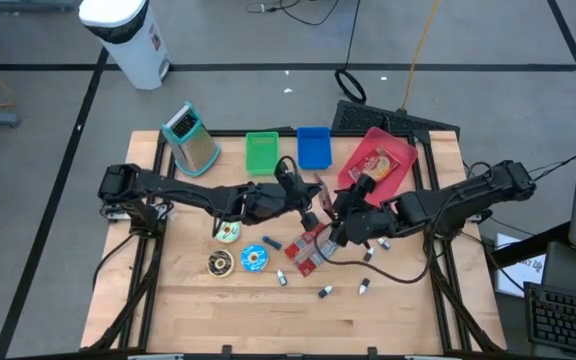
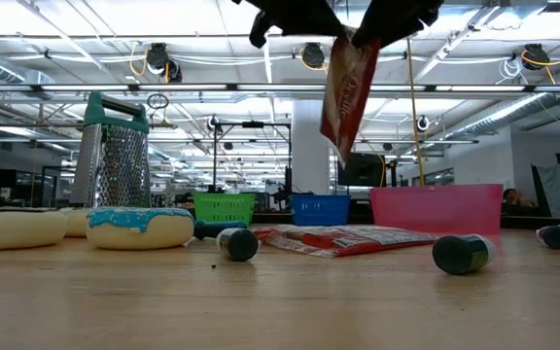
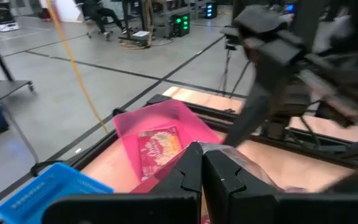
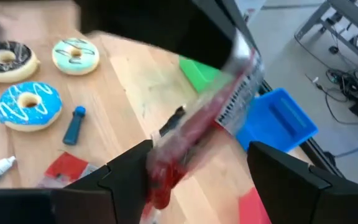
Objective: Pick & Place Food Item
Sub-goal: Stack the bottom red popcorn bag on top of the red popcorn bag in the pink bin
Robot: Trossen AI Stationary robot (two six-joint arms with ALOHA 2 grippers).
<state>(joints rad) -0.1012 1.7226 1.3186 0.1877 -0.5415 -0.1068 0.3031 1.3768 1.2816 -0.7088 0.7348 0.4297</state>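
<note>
A red snack packet (image 2: 348,92) hangs in the air over the table's middle, below my left gripper (image 1: 313,205), which is shut on it. In the right wrist view the packet (image 4: 219,115) slants down between the two wide-apart fingers of my open right gripper (image 4: 197,174). Its lower end comes close to one finger, and I cannot tell whether they touch. In the high view my right gripper (image 1: 343,225) sits just right of the left one. A pink bin (image 1: 404,148) at the far right holds another red packet (image 1: 373,162). My left gripper pinches the packet's crimped top edge (image 3: 213,147) between its two shut fingers, which reach out nearly level from the table's left. The packet hangs below them, lifted clear of the table, tilted a little.
More red packets (image 1: 306,250) lie flat on the table under the grippers. Three donuts (image 1: 227,232) (image 1: 220,263) (image 1: 255,258) lie to the left, with small bottles (image 1: 324,291) near the front. A grater (image 1: 193,140), a green bin (image 1: 261,152) and a blue bin (image 1: 313,147) line the far edge.
</note>
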